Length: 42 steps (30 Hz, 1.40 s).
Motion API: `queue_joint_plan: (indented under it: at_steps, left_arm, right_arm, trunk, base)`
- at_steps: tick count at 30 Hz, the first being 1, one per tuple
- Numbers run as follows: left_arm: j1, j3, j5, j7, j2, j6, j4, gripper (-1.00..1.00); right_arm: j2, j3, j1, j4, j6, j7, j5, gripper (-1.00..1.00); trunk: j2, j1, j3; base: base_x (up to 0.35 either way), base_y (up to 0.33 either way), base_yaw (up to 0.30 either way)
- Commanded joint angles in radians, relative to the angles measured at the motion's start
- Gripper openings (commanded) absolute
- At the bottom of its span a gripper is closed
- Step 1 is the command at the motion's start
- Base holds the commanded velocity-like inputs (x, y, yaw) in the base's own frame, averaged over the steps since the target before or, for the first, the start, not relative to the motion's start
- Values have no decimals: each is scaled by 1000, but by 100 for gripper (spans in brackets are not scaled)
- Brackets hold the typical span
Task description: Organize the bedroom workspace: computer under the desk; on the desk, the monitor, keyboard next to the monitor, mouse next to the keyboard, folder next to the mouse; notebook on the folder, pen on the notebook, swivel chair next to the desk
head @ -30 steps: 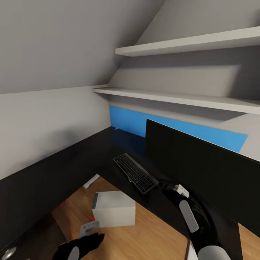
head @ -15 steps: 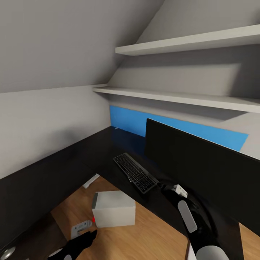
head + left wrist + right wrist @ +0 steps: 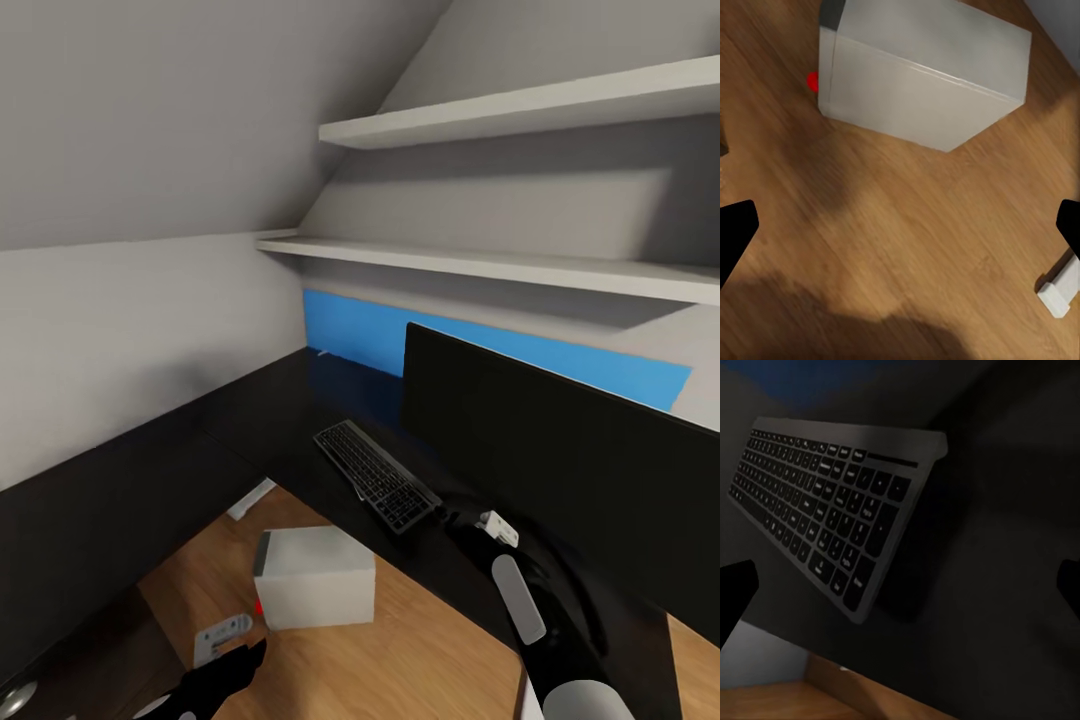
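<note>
The keyboard lay on the black worktop beside the monitor, while the computer sat on the wooden floor below. Both the left tool and right tool stood open, empty.
</note>
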<state>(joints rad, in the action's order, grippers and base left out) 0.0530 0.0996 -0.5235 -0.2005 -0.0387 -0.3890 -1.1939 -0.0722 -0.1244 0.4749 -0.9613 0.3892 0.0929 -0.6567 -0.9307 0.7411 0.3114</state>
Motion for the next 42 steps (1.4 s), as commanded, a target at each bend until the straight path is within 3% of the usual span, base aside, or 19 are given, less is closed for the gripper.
queue_joint_plan:
  at_steps: [1, 16, 26, 29, 30, 36, 39, 40, 41, 42]
  left_arm:
    - [1, 3, -11, -10, -1, -2, -1, 100]
    - [0, 4, -10, -16, -1, -2, 11, 100]
    - [0, 5, -10, -16, 0, -1, 16, 100]
    - [0, 8, -6, -15, 1, -1, 31, 100]
    - [0, 8, -3, -14, 2, -2, 35, 100]
    - [0, 8, -3, -14, 2, -2, 36, 100]
    - [0, 8, -3, -14, 2, -2, 36, 100]
    - [0, 8, -3, -14, 2, -1, 36, 100]
    - [0, 8, -2, -14, 2, -1, 36, 100]
    - [0, 9, 0, -14, 2, -1, 36, 100]
  right_arm:
    - [-1, -2, 1, -2, 5, 7, -11, 100]
    - [0, -2, 1, -2, 7, 7, -11, 100]
    - [0, 2, -1, -2, 5, -31, -8, 100]
    - [0, 32, -1, -3, -3, -34, -3, 100]
    - [0, 64, -1, -4, -5, -33, -3, 100]
    - [0, 75, -1, -9, -5, -33, -3, 100]
    - [1, 119, -1, -14, -7, -34, 1, 100]
    - [1, 178, -1, -16, -8, -30, 10, 100]
    - [0, 286, 1, -17, -27, -6, 57, 100]
    - [-3, 314, 2, -17, -37, 19, 86, 100]
  trunk:
    - [-8, 4, 5]
    - [-113, 62, 52]
    - [-183, 100, 83]
    - [-197, 108, 89]
    - [-197, 108, 89]
    - [-197, 108, 89]
    - [-197, 108, 89]
    - [-197, 108, 89]
    - [-197, 108, 89]
    - [-197, 108, 89]
  base:
    - [0, 0, 0]
    - [0, 0, 0]
    - [0, 0, 0]
    - [0, 0, 0]
    - [0, 0, 0]
    - [0, 0, 0]
    - [0, 0, 0]
    - [0, 0, 0]
    - [0, 0, 0]
    - [0, 0, 0]
